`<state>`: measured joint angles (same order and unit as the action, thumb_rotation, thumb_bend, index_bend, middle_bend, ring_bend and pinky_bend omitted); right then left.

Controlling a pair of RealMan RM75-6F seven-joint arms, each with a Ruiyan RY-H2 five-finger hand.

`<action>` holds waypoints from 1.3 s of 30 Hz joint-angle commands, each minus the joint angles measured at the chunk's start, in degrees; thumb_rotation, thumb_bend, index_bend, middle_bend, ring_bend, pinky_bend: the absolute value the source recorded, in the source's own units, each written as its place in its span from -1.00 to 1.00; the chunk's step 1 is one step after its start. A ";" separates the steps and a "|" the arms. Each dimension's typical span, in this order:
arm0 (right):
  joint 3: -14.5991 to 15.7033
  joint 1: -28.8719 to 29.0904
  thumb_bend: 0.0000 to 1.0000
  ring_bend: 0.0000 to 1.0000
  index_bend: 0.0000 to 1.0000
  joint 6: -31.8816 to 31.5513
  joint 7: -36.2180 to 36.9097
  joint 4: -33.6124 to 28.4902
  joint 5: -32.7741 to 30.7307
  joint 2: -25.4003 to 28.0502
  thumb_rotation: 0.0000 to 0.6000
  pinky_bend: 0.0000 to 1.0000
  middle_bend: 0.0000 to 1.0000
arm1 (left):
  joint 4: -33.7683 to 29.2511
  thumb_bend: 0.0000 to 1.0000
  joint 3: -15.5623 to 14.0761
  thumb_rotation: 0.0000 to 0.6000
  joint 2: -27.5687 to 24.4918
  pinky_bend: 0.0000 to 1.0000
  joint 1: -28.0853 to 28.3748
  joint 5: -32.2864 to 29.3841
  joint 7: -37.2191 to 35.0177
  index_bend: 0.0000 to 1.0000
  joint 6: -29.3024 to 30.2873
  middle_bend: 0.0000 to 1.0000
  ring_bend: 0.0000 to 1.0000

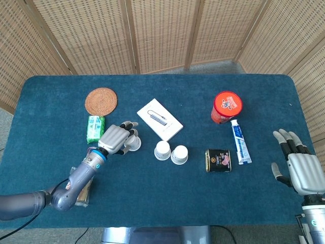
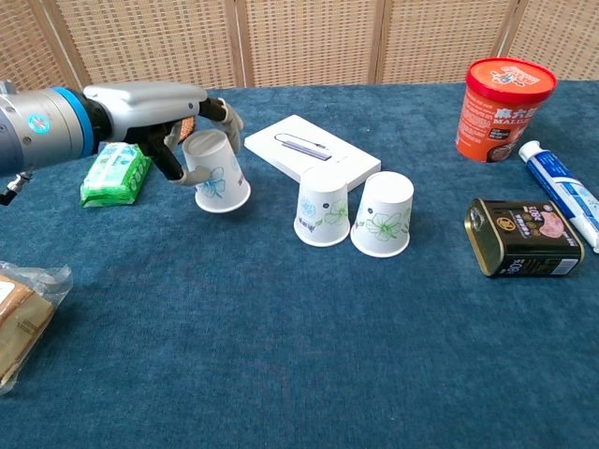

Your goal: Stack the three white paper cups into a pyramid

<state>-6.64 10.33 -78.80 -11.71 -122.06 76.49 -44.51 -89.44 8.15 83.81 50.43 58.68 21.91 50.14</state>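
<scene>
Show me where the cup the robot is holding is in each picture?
Head view: the held paper cup peeks out left of centre, under the left hand.
Chest view: held paper cup upper left, tilted, lifted.
Shared landmark: the white box just right of it.

Bench [image 2: 281,374]: deep blue felt-like cover.
Paper cups [image 2: 320,211] [image 2: 383,214] [image 2: 215,171]: white, green floral print.
Tub [image 2: 497,108]: red, red lid.
Tin [image 2: 522,237]: black and gold.
Tube [image 2: 560,190]: white and blue.
Packet [image 2: 114,174]: green.
Coaster [image 1: 101,101]: woven brown.
Box [image 2: 312,150]: white.
Left robot hand [image 2: 154,110]: silver-grey.
</scene>
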 commanded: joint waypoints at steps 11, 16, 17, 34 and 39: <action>0.19 -0.18 -0.02 -1.00 -0.90 -0.14 0.44 0.00 0.74 -0.02 1.00 -0.52 -1.00 | -14.23 -0.10 3.58 1.00 -10.09 0.16 -0.04 3.87 -3.81 -0.22 1.38 -0.68 -0.67; 0.35 -0.60 -0.02 -1.00 -0.91 -0.60 1.04 0.09 1.12 0.10 1.00 -0.52 -1.00 | -15.54 -0.10 4.27 1.00 -9.73 0.16 2.08 2.85 -2.13 -0.22 0.20 -0.69 -0.67; 0.39 -0.72 -0.02 -1.00 -0.91 -0.71 1.24 0.12 1.20 0.15 1.00 -0.52 -1.00 | -15.58 -0.10 4.38 1.00 -9.37 0.16 2.57 2.51 -1.64 -0.22 0.03 -0.69 -0.67; 1.25 -2.83 -0.02 -1.00 -0.90 -2.30 4.63 2.48 2.25 1.09 1.00 -0.52 -1.00 | -7.59 -0.10 5.68 1.00 0.64 0.16 11.40 -7.00 3.78 -0.23 -2.28 -0.70 -0.67; 1.45 -3.44 -0.02 -1.00 -0.90 -2.68 5.58 3.13 2.33 1.42 1.00 -0.52 -1.00 | -6.29 -0.10 5.86 1.00 2.27 0.16 12.79 -7.70 3.60 -0.24 -2.56 -0.70 -0.67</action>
<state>-5.22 6.96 -81.43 -6.20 -118.99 78.80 -43.13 -95.85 13.97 85.90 63.03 51.10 25.50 47.65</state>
